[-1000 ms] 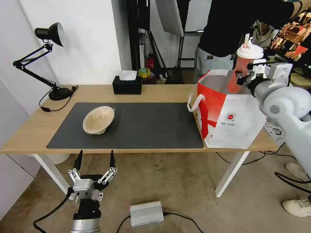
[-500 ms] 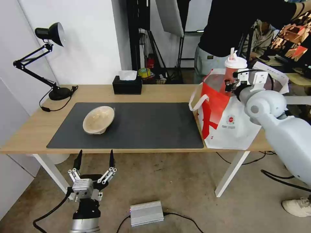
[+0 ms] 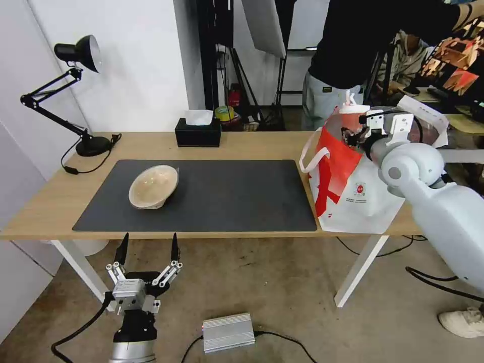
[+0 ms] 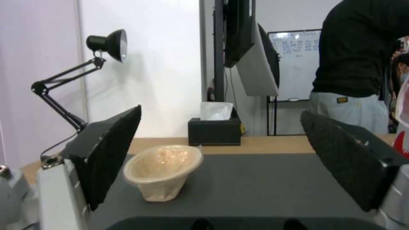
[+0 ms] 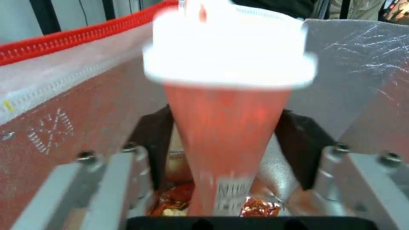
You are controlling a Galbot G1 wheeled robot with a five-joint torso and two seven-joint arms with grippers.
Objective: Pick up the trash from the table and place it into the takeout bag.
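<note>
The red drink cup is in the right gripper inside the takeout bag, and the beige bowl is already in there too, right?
Not quite. The right gripper is releasing the red drink cup inside the takeout bag, but the head view shows the beige bowl lying on the dark grey mat.

Nothing is legible: the bag (image 3: 360, 201) bears a small round red logo with unreadable print beneath; the cup's (image 5: 228, 127) label is blurred.

The head camera looks down across the long light-wood bench (image 3: 242, 146). The left wrist camera looks level along it, sharing the beige shallow bowl (image 3: 153, 186) (image 4: 163, 171). The right wrist camera peers closely into the red-and-white foil-lined tote bag (image 5: 76, 95) (image 3: 353, 191).
</note>
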